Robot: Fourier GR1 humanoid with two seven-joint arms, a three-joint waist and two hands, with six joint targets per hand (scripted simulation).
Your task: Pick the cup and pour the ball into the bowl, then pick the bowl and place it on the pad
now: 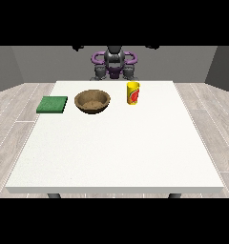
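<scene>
Hands (78,47) (152,46) raised at frame top, fingers unreadable; could easily knock over tall yellow cup (132,92) beside wooden bowl (92,101).

Grey-and-black robot torso (114,64) with purple looping arm segments; dark hands (78,47) apparently black

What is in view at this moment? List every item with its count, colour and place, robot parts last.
table: one, white, fills the middle of the view.
pad: one, green, flat on the table at the view's left.
bowl: one, brown, on the table between the pad and the cup, apart from both.
cup: one, yellow with a red mark, upright at the bowl's right.
ball: not visible.
robot: one, dark with purple arms, behind the table's far edge.
robot hand: dark shapes and at the scene's top edge, raised off the table; fingers unreadable.
</scene>
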